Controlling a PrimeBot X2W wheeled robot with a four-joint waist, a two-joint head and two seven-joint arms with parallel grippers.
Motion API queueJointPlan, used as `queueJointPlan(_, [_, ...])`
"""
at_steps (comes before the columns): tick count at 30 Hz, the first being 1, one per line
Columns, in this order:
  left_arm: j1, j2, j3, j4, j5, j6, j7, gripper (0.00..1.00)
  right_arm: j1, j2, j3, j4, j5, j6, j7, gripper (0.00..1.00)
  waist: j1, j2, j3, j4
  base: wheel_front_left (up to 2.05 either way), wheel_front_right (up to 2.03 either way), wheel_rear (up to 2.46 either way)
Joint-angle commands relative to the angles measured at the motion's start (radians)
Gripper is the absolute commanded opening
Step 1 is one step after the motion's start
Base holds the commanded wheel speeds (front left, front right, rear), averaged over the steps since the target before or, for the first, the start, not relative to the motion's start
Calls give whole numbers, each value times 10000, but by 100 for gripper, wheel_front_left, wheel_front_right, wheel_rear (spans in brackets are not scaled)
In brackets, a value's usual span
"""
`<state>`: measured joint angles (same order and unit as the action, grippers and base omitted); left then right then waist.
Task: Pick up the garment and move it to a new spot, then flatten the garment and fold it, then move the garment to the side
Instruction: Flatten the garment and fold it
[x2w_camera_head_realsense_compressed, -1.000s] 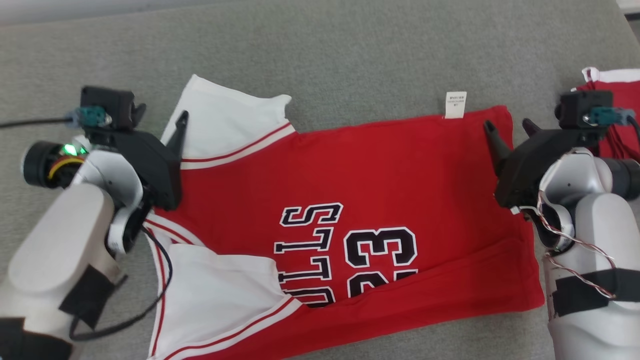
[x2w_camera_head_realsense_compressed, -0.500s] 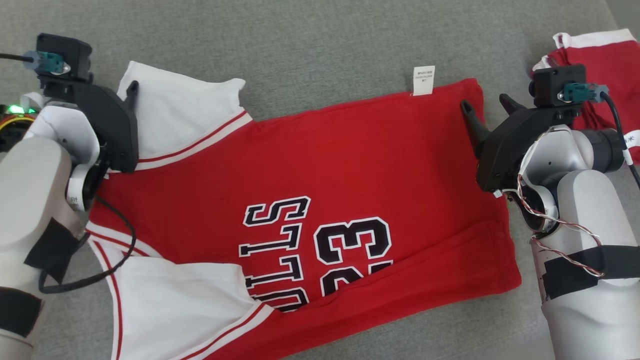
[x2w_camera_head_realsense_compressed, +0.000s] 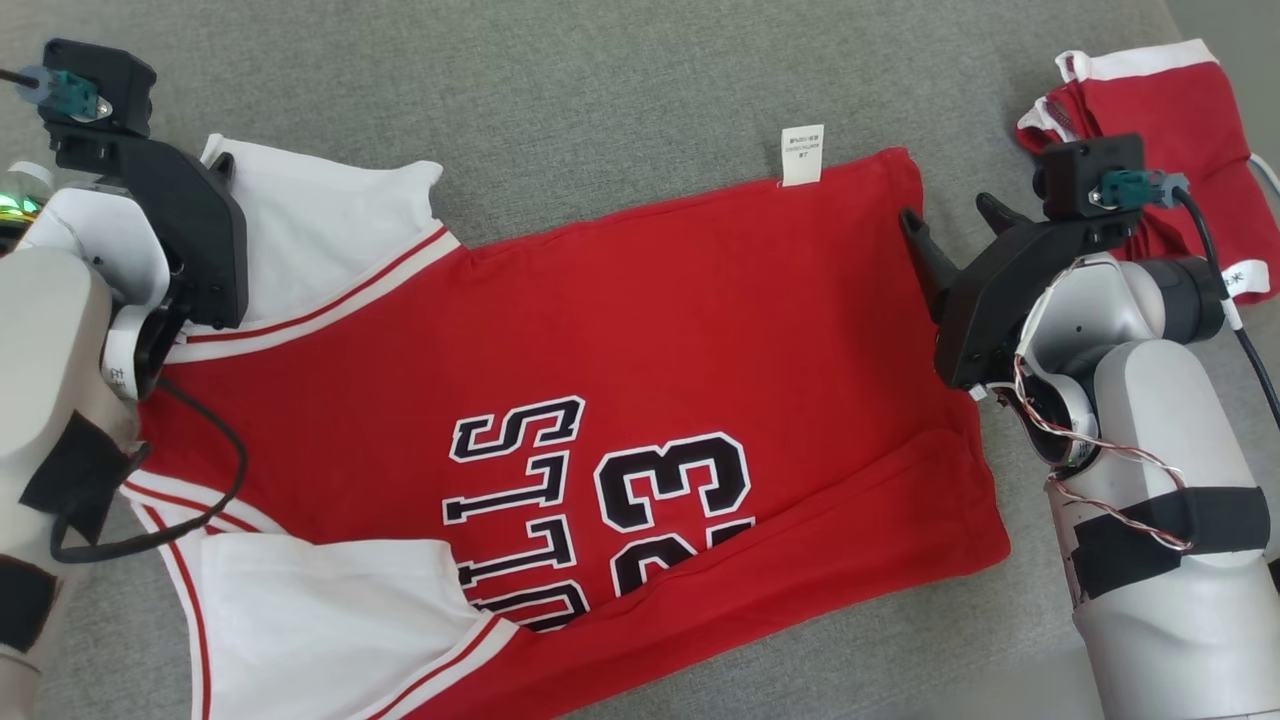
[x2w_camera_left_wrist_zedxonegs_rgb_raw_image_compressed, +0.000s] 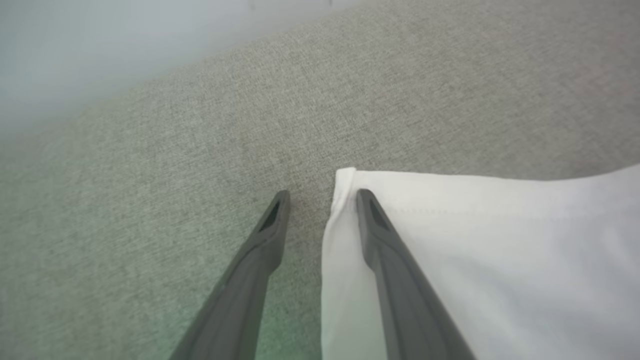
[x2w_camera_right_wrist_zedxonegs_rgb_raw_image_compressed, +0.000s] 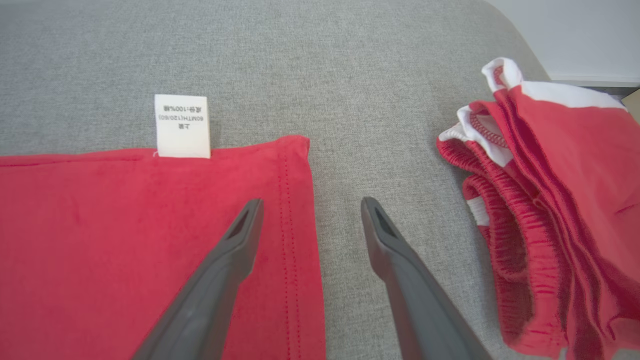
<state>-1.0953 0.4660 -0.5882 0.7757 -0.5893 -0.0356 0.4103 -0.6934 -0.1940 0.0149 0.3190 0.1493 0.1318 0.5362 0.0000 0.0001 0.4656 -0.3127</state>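
Observation:
The garment (x2w_camera_head_realsense_compressed: 620, 330), a red jersey with white sleeves and black lettering, lies spread on the grey surface. My left gripper (x2w_camera_head_realsense_compressed: 215, 165) is at the far corner of the white sleeve (x2w_camera_head_realsense_compressed: 320, 230). In the left wrist view its jaws (x2w_camera_left_wrist_zedxonegs_rgb_raw_image_compressed: 322, 195) stand a narrow gap apart across the sleeve's edge (x2w_camera_left_wrist_zedxonegs_rgb_raw_image_compressed: 500, 240), one finger over the cloth and one over bare surface. My right gripper (x2w_camera_head_realsense_compressed: 945, 210) is open at the jersey's far right hem corner. The right wrist view shows that gripper (x2w_camera_right_wrist_zedxonegs_rgb_raw_image_compressed: 311, 201) with one finger above the red hem (x2w_camera_right_wrist_zedxonegs_rgb_raw_image_compressed: 150, 225) and the other above bare grey surface.
A white care label (x2w_camera_head_realsense_compressed: 802, 155) sticks out of the jersey's far edge. A bunched red and white piece of clothing (x2w_camera_head_realsense_compressed: 1150, 100) lies just right of my right gripper, also as a crumpled heap (x2w_camera_right_wrist_zedxonegs_rgb_raw_image_compressed: 550, 175) in the right wrist view. The grey surface (x2w_camera_head_realsense_compressed: 600, 90) extends beyond the jersey.
The head camera has shifted, sliding the whole scene left and up. My left gripper has reached the sleeve's far corner and its jaws have narrowed. The right gripper keeps its place at the hem.

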Motion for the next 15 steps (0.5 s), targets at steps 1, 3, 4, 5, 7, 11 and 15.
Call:
queueJointPlan(1, [-23,53,-85,89,87,-27,149,67,-124,5,43,12,74,-24,-36,100,0,-1,17,-48,0,0,0])
queueJointPlan(3, [-91,65,-114,102,82,-63,263,64,-204,-9,105,44,104,-22,-22,100,0,-1,76,-92,0,0,0])
queueJointPlan(4, [-114,78,-127,129,54,-85,361,58,-240,2,134,62,105,-22,-28,100,0,-1,102,-108,0,0,0])
queueJointPlan(5, [-123,91,-167,166,48,-74,457,51,-275,8,169,76,95,-22,-18,100,0,-1,131,-125,0,0,0])
queueJointPlan(7, [-115,17,-247,192,-3,-136,677,41,-351,-22,195,126,100,-24,29,100,0,-1,181,-133,0,0,0])
queueJointPlan(11, [39,-93,-335,113,-125,-86,1089,0,-520,-127,165,253,111,-22,137,100,0,-1,251,-84,0,0,0])
queueJointPlan(15, [101,-24,-378,-118,-170,-41,1212,0,-752,-306,129,418,79,-24,365,100,0,-1,315,24,0,0,0])
